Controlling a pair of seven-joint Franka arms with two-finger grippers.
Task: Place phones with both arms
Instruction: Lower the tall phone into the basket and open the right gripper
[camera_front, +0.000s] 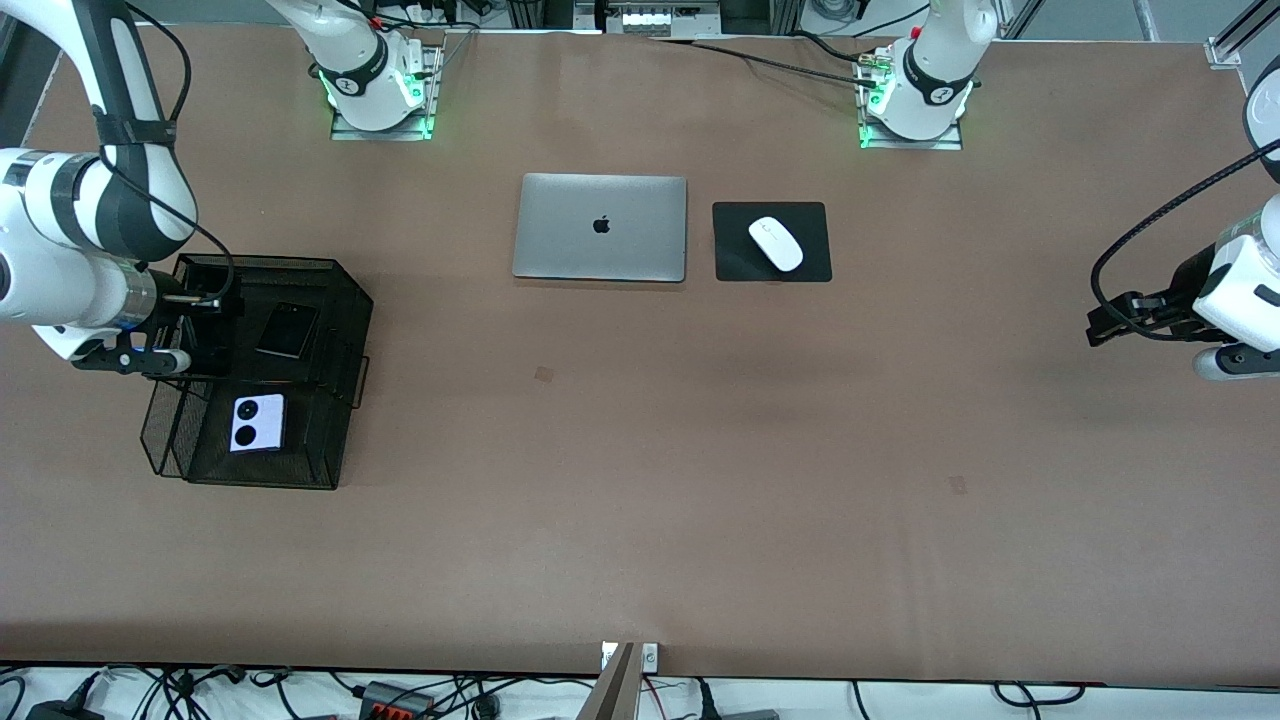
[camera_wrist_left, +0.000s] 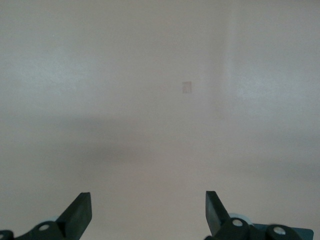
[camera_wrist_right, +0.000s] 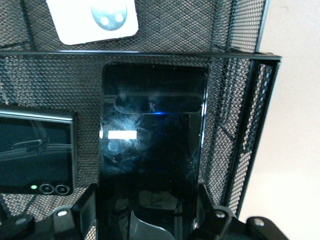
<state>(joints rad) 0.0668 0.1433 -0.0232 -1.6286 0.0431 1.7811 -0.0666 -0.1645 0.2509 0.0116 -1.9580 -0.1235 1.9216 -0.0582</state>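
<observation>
I see the table with the laptop lying shut near the arm bases and the mouse on its pad beside it. The mesh tray sits well away from the laptop, toward the right arm's end. My right gripper is over that tray, clamped on the slab phone. The folded phone and lilac phone lie in the tray. My left gripper waits spread wide and empty over bare table at the left arm's end.
</observation>
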